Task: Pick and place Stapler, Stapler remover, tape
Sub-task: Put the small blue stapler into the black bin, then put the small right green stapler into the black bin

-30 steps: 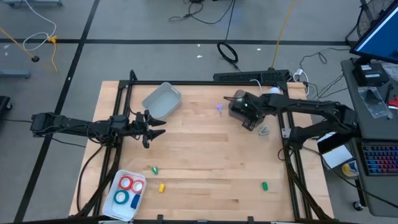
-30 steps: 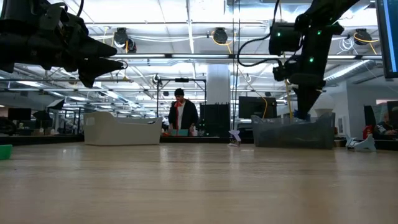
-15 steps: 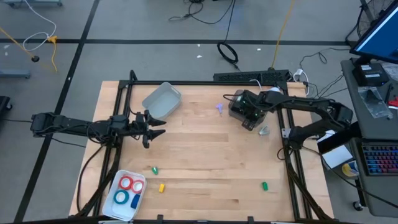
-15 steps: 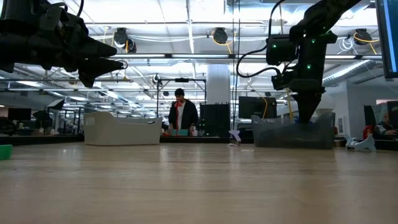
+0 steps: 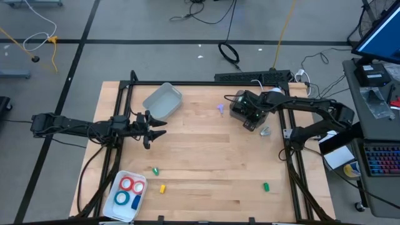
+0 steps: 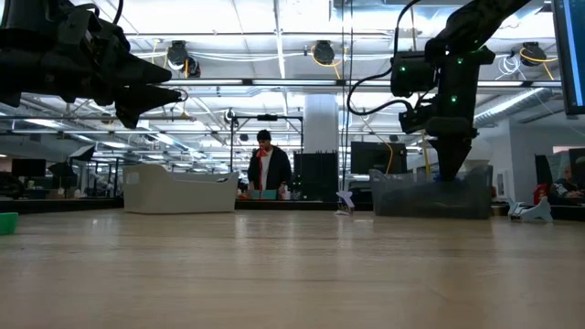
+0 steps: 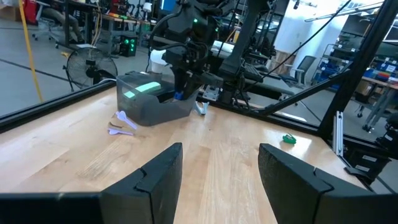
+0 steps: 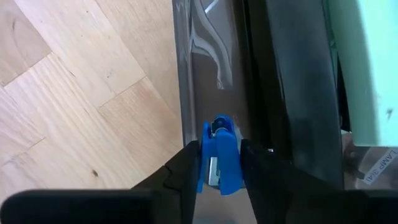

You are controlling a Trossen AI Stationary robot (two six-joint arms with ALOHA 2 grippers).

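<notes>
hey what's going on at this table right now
The right gripper has a small blue stapler remover between its fingers, right over the dark bin at the table's far right. The left gripper hovers open over the left side. Three tape rolls and a blue item sit in a white tray at the near-left corner.

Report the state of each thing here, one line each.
Right end effector: closed on small blue plastic staple remover, over the bin.
Left end effector: open, empty, above the table.
Dark translucent plastic bin: upright.
White rectangular tray: holds three ring-shaped tape rolls, two red, one teal, and a blue item.
</notes>
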